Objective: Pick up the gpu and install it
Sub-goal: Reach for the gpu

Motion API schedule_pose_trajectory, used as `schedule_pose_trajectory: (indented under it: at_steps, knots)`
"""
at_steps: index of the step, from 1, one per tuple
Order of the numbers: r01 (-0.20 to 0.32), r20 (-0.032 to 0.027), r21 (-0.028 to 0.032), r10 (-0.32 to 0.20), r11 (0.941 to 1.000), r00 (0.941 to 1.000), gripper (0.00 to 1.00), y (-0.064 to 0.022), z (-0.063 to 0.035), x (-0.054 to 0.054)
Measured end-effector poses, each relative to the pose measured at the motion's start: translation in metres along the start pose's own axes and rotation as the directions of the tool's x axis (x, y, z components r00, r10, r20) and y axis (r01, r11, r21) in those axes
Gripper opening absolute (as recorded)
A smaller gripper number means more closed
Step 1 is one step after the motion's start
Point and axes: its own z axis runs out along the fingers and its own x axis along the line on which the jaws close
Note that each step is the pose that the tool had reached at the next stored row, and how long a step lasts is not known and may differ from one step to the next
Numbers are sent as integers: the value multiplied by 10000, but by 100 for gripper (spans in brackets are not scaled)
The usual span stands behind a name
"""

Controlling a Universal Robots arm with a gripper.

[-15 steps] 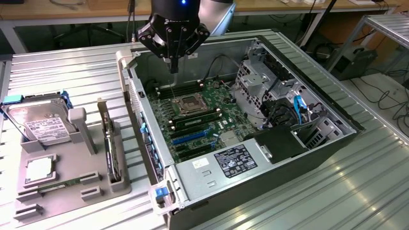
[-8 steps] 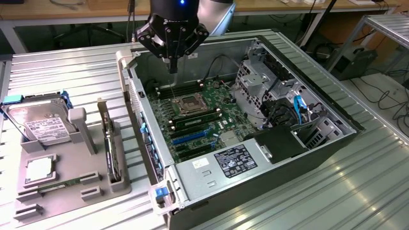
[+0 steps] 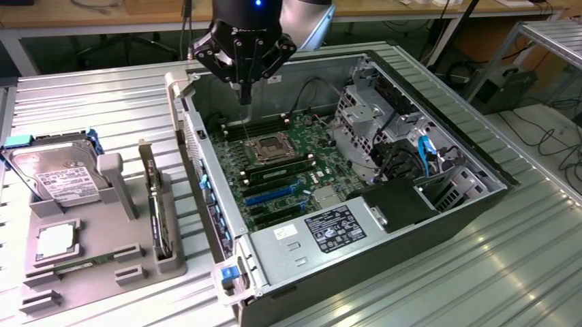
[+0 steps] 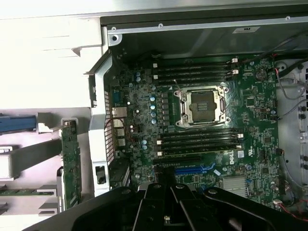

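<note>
The gripper point(image 3: 244, 95) hung over the open computer case point(image 3: 473, 197), above the motherboard near its memory slots, with its fingers pressed fully together and nothing between them. The gpu point(image 3: 162, 218) was not yet taken: it stood on its long edge in a slot of the grey holder point(image 3: 91, 276), at the holder's edge nearest to the case, and the holder lay near the table point(image 3: 91, 95) edge at the exterior view's left. Several things could go wrong from such a position. The case's side wall point(image 3: 195, 170) rose between the gripper and the card, so a low sideways path would probably strike its rim. The open processor socket point(image 3: 270, 148) lay nearly under the fingertips, and a descent there could damage its contacts. The fingers, being shut, would push the card over or press on its top edge if they came down on it without first opening. The card was thin and stood close to the holder's posts, with the hard drive point(image 3: 59, 174) near it toward the holder's opposite edge; a grasp placed off the middle would likely let it tilt or slip while being lifted. A tilted card would then meet the blue slot point(image 3: 272, 195) crookedly, and pressing it down could jam the connector or bend the end bracket against the case wall.
</note>
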Motion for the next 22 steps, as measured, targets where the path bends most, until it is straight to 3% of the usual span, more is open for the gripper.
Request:
schedule_pose_trajectory:
  at_steps: [22]
  knots:
    - [0,0,0,0,10000,10000,11,-5,-1,51]
